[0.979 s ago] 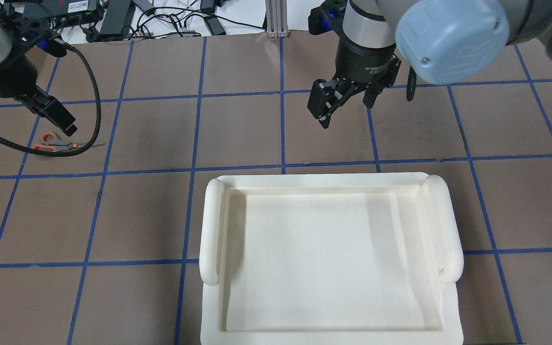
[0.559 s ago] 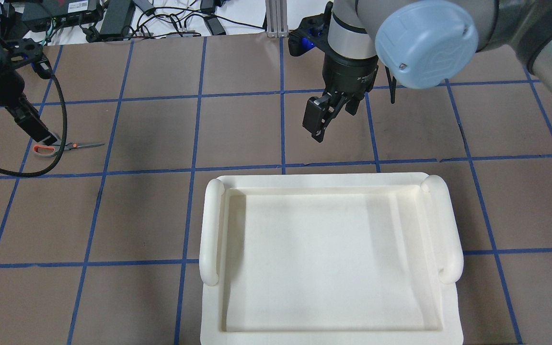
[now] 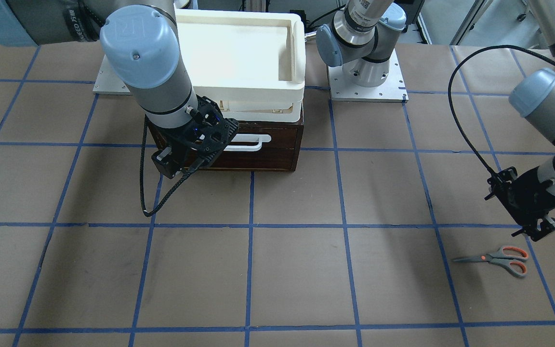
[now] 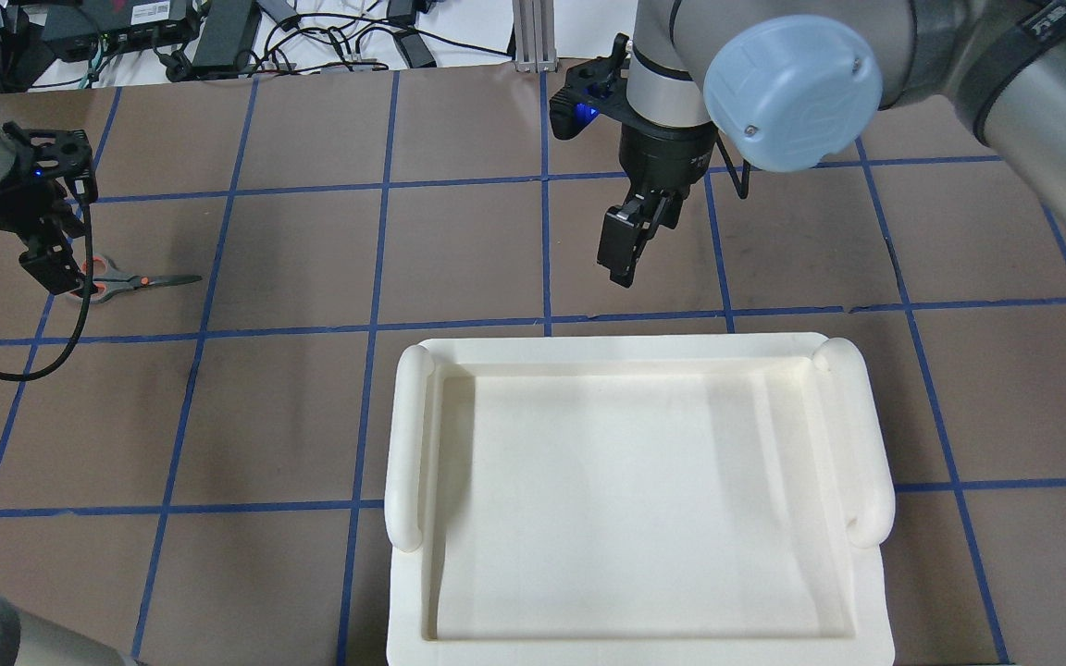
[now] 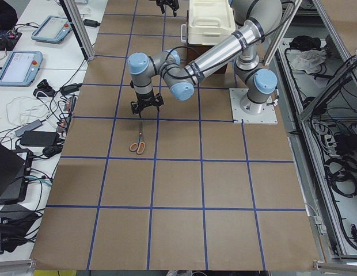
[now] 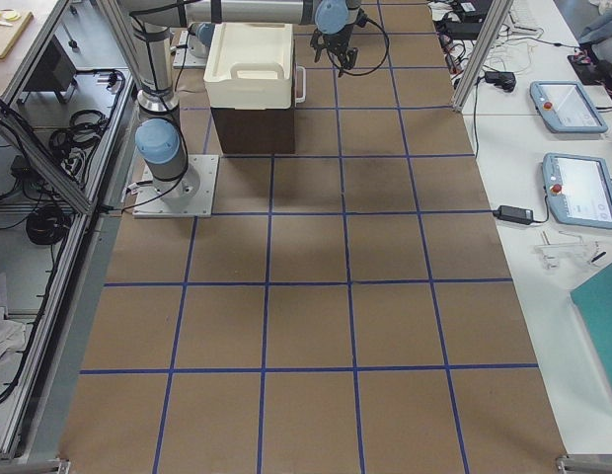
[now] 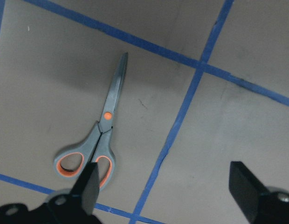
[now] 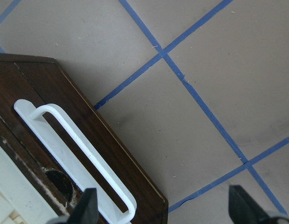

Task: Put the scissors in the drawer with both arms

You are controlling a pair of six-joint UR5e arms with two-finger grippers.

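Note:
The scissors (image 3: pixel 496 259) lie flat on the brown table paper, blades closed, and also show in the overhead view (image 4: pixel 130 281) and the left wrist view (image 7: pixel 101 135). My left gripper (image 7: pixel 168 189) is open and empty, well above the orange-lined handles; it shows in the overhead view (image 4: pixel 54 274) too. The dark brown drawer (image 3: pixel 268 156) is shut, with its white bar handle (image 8: pixel 74 140) on the front. My right gripper (image 4: pixel 623 264) is open and empty, in front of the drawer's handle end.
A cream-white plastic bin (image 4: pixel 635 601) sits on top of the drawer box, also seen in the front view (image 3: pixel 239 48). A black cable (image 3: pixel 465 125) loops from the left arm. Blue tape lines grid the table. Cables and devices lie beyond the far edge.
My left gripper has swung left and come down toward the scissors' handles. My right gripper has turned about its wrist and shifted slightly toward the bin. The scissors have not moved.

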